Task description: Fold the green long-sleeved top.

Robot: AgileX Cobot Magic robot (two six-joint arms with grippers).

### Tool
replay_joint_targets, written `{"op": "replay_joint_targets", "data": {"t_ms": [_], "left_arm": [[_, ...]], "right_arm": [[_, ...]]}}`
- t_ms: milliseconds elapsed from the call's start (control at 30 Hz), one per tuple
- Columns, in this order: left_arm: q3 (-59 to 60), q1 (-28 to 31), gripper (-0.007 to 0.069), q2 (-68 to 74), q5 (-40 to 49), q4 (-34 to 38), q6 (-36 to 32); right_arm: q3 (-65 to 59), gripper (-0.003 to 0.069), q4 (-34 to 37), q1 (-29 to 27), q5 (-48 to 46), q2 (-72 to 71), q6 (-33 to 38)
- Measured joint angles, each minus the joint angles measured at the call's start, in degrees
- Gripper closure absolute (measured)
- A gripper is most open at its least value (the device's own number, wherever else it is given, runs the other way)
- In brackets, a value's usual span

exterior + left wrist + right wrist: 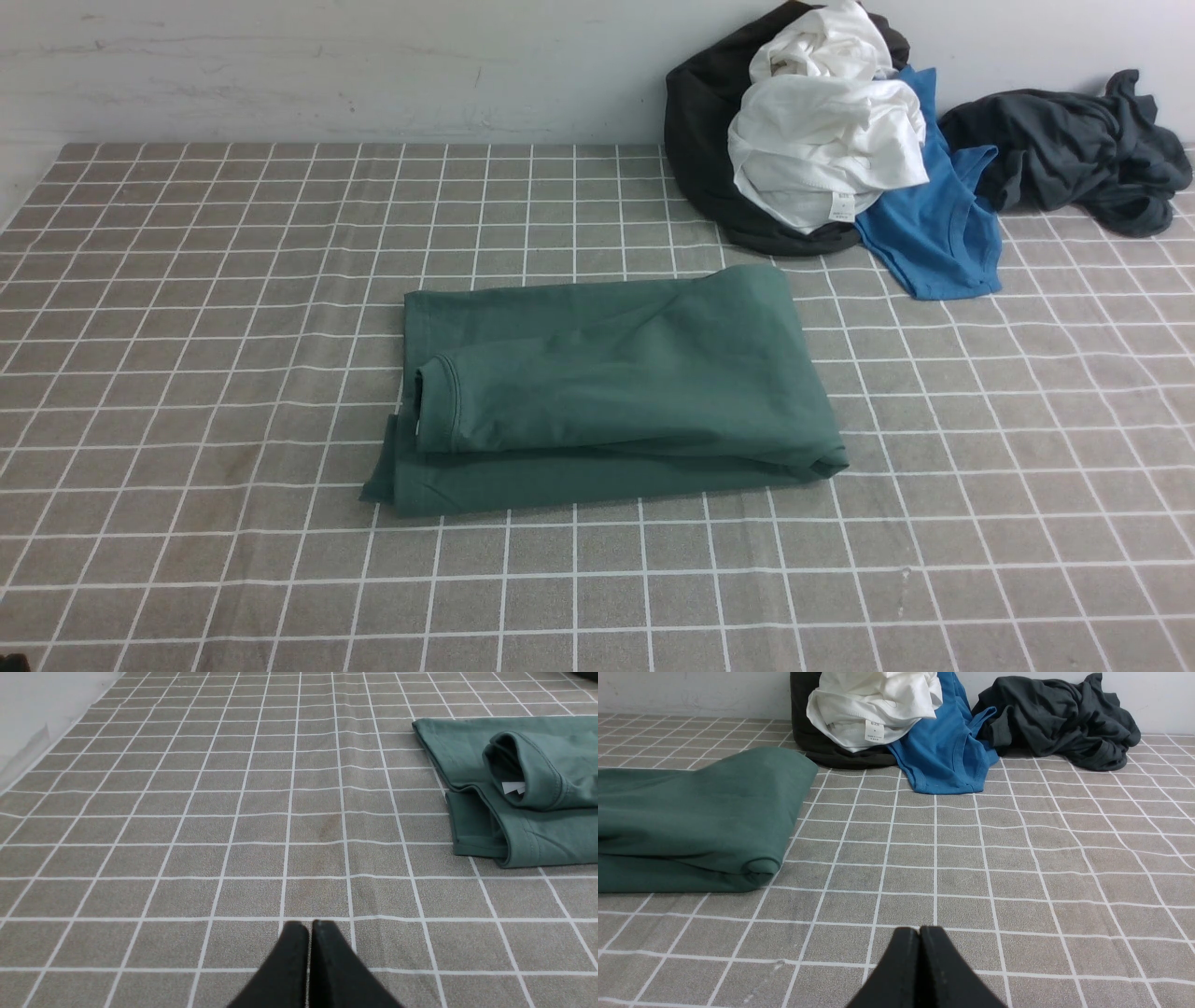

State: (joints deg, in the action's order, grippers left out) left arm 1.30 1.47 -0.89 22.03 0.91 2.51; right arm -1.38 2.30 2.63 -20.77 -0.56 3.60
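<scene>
Front view: the green long-sleeved top (607, 383) is seen folded into a neat block in the middle of the worktop (187, 280). The left claw (309, 933) is shut tight and nothing is held. The right claw (920, 938) is shut tight and empty too. A pile of other clothes (822, 140) is heaped at the far right. If the top is bumped by a claw, the loose neck end (439, 401) could be flipped open.
</scene>
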Motion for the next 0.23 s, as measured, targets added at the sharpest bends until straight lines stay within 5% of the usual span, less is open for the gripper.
{"op": "replay_joint_targets", "data": {"t_ms": [233], "left_arm": [[0.00, 0.00, 0.0631, 0.00, 0.00, 0.00, 0.00]], "right_arm": [[0.00, 0.0672, 0.00, 0.00, 0.00, 0.00, -0.21]]}}
